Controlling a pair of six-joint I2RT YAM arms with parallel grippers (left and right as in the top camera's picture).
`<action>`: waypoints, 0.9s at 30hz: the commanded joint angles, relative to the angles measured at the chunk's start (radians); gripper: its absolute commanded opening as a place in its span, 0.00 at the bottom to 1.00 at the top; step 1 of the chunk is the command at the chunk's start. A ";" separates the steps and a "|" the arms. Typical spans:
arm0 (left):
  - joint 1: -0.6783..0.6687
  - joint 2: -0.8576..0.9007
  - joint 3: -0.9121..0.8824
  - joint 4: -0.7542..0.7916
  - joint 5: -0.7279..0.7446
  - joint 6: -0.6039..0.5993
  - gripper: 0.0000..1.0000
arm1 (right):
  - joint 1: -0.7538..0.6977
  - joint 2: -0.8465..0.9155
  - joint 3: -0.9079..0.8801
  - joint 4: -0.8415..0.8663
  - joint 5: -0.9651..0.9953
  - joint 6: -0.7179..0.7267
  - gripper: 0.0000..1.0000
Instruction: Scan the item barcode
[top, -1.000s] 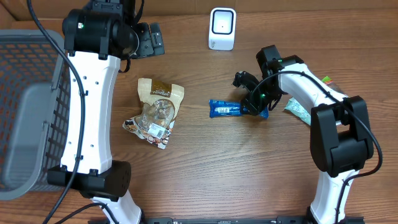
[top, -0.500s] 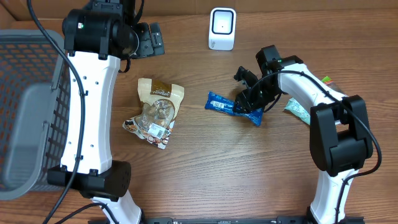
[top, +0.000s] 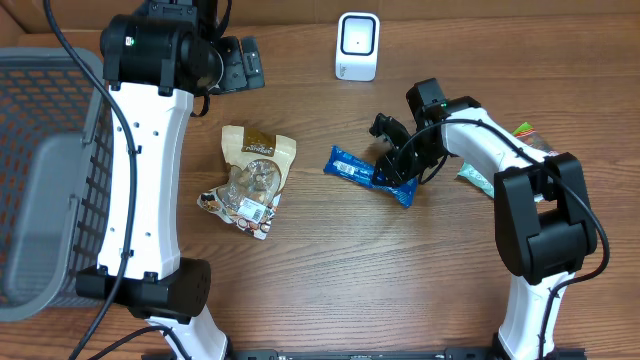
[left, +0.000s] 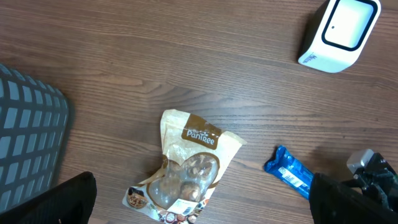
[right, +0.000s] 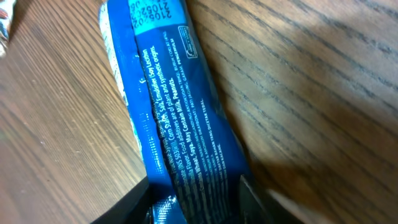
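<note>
Right of centre on the table (top: 330, 260), the bar (top: 352, 168) lies slantwise, its left end pointing at the pouch (top: 250, 178) and its right end sticking out past the right gripper's fingers. From the wrist view the two fingers (right: 134, 204) sit narrow on either side of the wrapper's body, so I'd call it about to be gripped, but not yet held. The left gripper (top: 243, 63) hangs spread wide at the far left, holding nothing, near the basket (top: 40, 150).

The scanner (top: 357, 45) stands at the far edge, well apart from the bar and a little to its left. As I judge it, the step now is closing on the bar to carry it over there.

To do that well, I'd lift it clear of the wood before travelling, since a grip near the middle leaves both ends free to droop and drag. Go slowly; a foil wrapper could slip out of the fingers on a quick swing. The side showing to the wrist camera carries small ingredient print and a date code. I can't make out a barcode there, so the wrist may need to roll until the code faces the scanner's window. Hold it flat and steady just in front of the window, not touching. Keep the path far of the pouch and away from the packets (top: 476, 178) on the right.
</note>
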 joint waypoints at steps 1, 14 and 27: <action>-0.002 0.002 -0.005 0.001 0.001 -0.018 1.00 | -0.006 0.005 -0.022 0.011 0.019 -0.074 0.37; -0.002 0.002 -0.005 0.001 0.001 -0.018 1.00 | -0.026 -0.005 0.032 -0.005 -0.052 0.209 0.04; -0.002 0.002 -0.005 0.001 0.001 -0.018 1.00 | 0.088 -0.167 0.177 0.204 0.867 0.568 0.04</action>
